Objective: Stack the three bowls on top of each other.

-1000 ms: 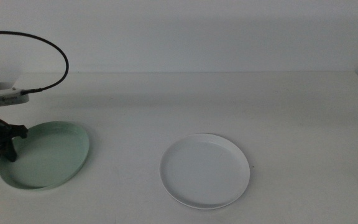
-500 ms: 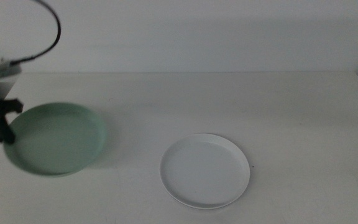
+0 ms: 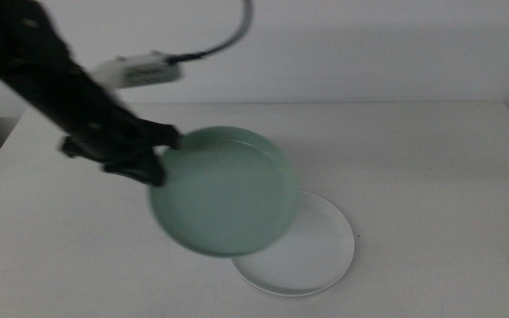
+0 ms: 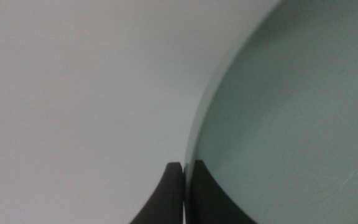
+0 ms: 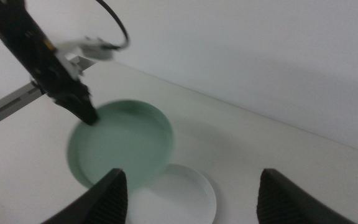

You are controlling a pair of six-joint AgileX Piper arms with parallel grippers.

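Mint green matte plastic bowl (image 3: 225, 193) swung from the table's left edge to above the white shallow bowl (image 3: 312, 263).
Carried aloft, rim pinched in the left gripper (image 3: 159, 157); right gripper (image 5: 188, 186) spread wide, waiting; white bowl in view.

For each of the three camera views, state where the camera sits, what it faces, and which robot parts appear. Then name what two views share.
Middle view: above the table, looking forward and down; left gripper carries the round mint green plastic bowl above the round white plastic bowl.
Left wrist view: on the left arm; its closed jaws pinch the green rim.
Right wrist view: raised on the right arm; right gripper open.
Shared: middle and right wrist views show both bowls.
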